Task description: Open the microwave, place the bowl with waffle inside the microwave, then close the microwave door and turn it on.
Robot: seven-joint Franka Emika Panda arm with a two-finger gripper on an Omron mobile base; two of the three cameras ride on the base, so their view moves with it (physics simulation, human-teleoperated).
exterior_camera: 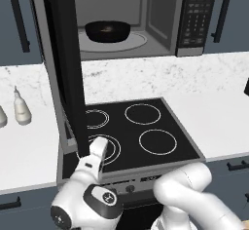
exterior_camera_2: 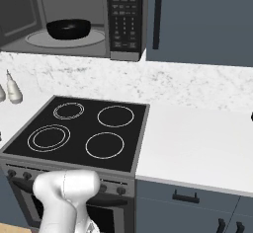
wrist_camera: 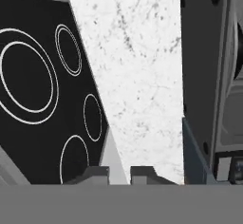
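- The bowl (exterior_camera: 108, 31) sits inside the microwave (exterior_camera: 146, 17) on the round turntable, roughly at the middle of the cavity; a golden-brown patch inside it reads as the waffle (exterior_camera: 108, 28), though it is too small to make out the grid.
- So placing looks done, and the step in hand is, by my judgement, closing the microwave door (exterior_camera: 63, 63).
- The door stands swung wide open on the cavity's left side, seen nearly edge-on in the left base view as a tall dark panel that reaches down in front of the stovetop (exterior_camera: 141, 131).
- Its long axis runs up and down in that view, and its free edge points out toward the robot, away from the cavity.
- The end effector (wrist_camera: 118, 173) is low, over the front left part of the stovetop, just beside the door's lower end and on the side facing the cavity.
- In the hand view the microwave's underside and open front run down the right side, while the door itself is out of that camera's sight, near but with no contact that I can see.
- The fingertips stand close together with a narrow gap and nothing between them; whether they are fully shut I cannot tell.
- To close the door, the push must come from its outer face, so the end effector probably has to get round the free edge first.
- The keypad (exterior_camera: 195, 12) is on the microwave's right, well apart from the end effector, above the marbled backsplash (exterior_camera: 194, 85).
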